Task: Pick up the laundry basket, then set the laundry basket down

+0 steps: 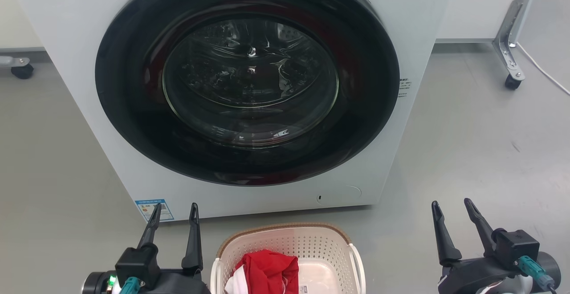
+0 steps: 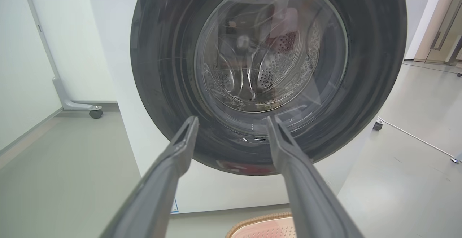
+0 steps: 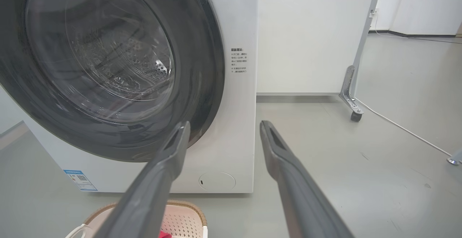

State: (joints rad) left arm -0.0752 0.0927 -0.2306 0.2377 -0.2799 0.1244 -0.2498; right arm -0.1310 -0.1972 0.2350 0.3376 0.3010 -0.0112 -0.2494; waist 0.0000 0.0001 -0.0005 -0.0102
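Grey floor point(image 1: 467, 151) under washer point(image 1: 247, 80), laundry basket point(image 1: 311, 244)

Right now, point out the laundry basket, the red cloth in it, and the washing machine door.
laundry basket point(image 1: 307, 242): head view, on its perforated far wall.
red cloth point(image 1: 269, 269): head view, middle of the bunched fabric.
washing machine door point(image 1: 249, 80): head view, centre of the round glass.

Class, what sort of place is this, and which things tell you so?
Likely a laundry test space: a front-loading washing machine, a laundry basket holding red cloth before it, and a wheeled partition stand nearby.
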